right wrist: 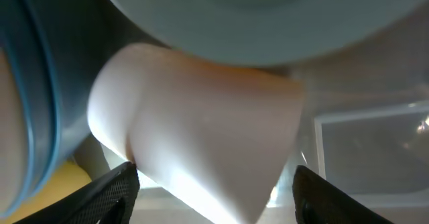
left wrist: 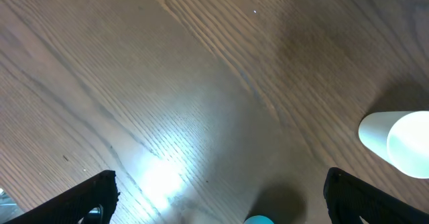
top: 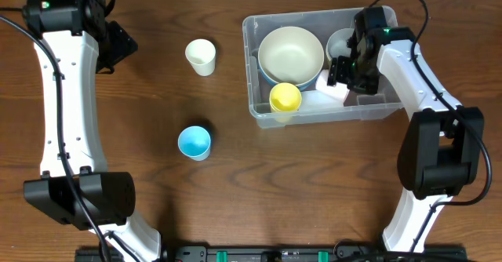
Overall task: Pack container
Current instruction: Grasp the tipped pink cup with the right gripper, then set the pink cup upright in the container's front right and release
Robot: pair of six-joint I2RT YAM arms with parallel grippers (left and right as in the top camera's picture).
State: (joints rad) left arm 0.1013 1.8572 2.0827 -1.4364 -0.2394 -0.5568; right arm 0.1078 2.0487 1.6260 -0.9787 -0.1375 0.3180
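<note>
Bare desk is stretching open across the middle and near side, with only the pale cup and the blue cup standing well apart on the left, and the left gripper is hanging with spread jaws over bare wood at the far left. Inside the container room is running tight: stacked bowls are filling the left half, a yellow cup is crowding the near-left corner, and the right gripper is occupying the right half, jaws apart around a tipped white cup.
</note>
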